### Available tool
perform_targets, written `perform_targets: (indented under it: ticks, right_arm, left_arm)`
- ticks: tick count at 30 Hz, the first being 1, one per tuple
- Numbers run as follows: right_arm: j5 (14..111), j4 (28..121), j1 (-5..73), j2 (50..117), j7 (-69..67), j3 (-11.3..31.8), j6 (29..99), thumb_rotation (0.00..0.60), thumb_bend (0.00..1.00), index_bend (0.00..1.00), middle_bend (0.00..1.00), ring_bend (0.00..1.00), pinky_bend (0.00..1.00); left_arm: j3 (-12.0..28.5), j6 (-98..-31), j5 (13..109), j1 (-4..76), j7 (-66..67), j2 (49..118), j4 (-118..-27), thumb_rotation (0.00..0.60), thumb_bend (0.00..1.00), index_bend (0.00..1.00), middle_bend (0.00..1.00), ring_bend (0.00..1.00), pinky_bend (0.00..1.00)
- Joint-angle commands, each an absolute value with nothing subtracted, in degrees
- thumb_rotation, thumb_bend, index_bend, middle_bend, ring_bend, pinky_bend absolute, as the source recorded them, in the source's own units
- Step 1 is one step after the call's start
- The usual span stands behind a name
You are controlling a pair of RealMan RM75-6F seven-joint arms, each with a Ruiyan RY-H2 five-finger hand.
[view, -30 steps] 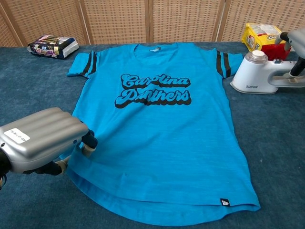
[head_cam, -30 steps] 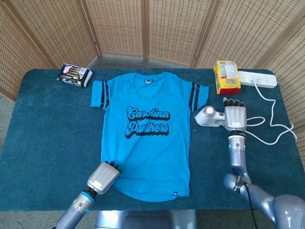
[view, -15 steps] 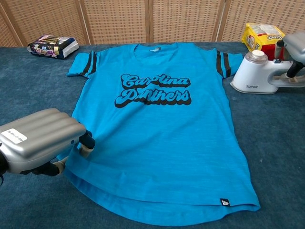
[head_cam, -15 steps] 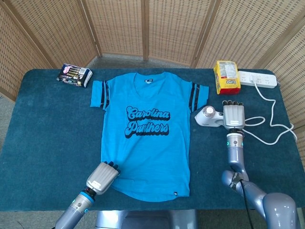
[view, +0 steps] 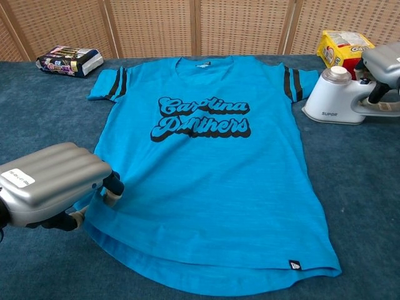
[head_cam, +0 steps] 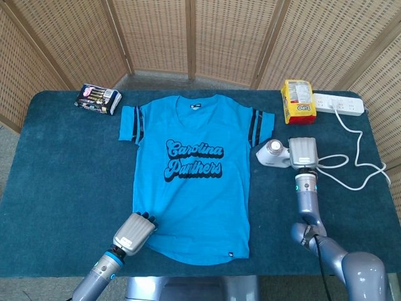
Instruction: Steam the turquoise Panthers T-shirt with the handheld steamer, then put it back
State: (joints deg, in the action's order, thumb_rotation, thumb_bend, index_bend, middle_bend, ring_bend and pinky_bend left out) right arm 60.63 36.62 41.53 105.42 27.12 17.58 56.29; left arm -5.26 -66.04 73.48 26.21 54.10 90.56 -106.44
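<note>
The turquoise T-shirt [head_cam: 191,169] lies flat and face up in the middle of the table [head_cam: 56,175], with its collar at the far side and its hem at the near edge. The handheld steamer [head_cam: 273,153] lies on the table just right of the shirt, beside the right sleeve, and its white cable [head_cam: 351,175] runs right and far to the power strip [head_cam: 338,103].

The left hand [head_cam: 133,232] rests on the near left corner of the shirt; in the chest view the fingertips [view: 112,186] press the hem, and the fabric seems to be pinned or pinched there, but I cannot tell if it is really clamped. The right hand [head_cam: 302,152] is on top of the steamer handle, with its fingers curled down around it; from these views I cannot tell if the grip is already firm.

I judge that the step in hand is taking the steamer, so the steaming itself is not yet begun. The next move calls for a secure grip on the handle, then lifting the steamer to the left over the shirt, with care that the cable does not drag.

At the far side, a yellow packet [head_cam: 296,100] stands near the power strip, and a dark packet [head_cam: 98,99] lies far left
</note>
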Motion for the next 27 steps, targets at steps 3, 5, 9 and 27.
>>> perform_targets:
  ticks: [3, 5, 9, 27]
  right_arm:
    - [61.52, 41.38, 41.02, 102.60, 23.34, 18.05, 55.75, 0.600, 0.31, 0.67, 0.70, 0.71, 0.64]
    - [61.60, 43.14, 40.80, 101.49, 22.54, 18.16, 55.47, 0.600, 0.30, 0.71, 0.72, 0.74, 0.68]
    - [61.07, 45.33, 40.39, 100.28, 22.41, 18.44, 55.31, 0.600, 0.30, 0.77, 0.77, 0.79, 0.73]
    - [60.57, 71.41, 35.89, 90.28, 26.55, 17.70, 61.59, 0.600, 0.29, 0.78, 0.78, 0.80, 0.74]
  left_arm:
    - [-5.34, -66.03, 73.39, 26.30, 54.11, 90.81, -106.31, 0.599, 0.48, 0.66, 0.51, 0.45, 0.58]
    - [-5.38, -66.08, 73.36, 26.32, 54.14, 90.96, -106.26, 0.600, 0.48, 0.66, 0.51, 0.45, 0.58]
    - [-5.43, -66.21, 73.35, 26.36, 54.25, 91.07, -106.30, 0.600, 0.48, 0.66, 0.51, 0.45, 0.58]
    - [-5.52, -66.66, 73.65, 26.59, 54.34, 90.71, -106.37, 0.600, 0.48, 0.66, 0.51, 0.45, 0.58]
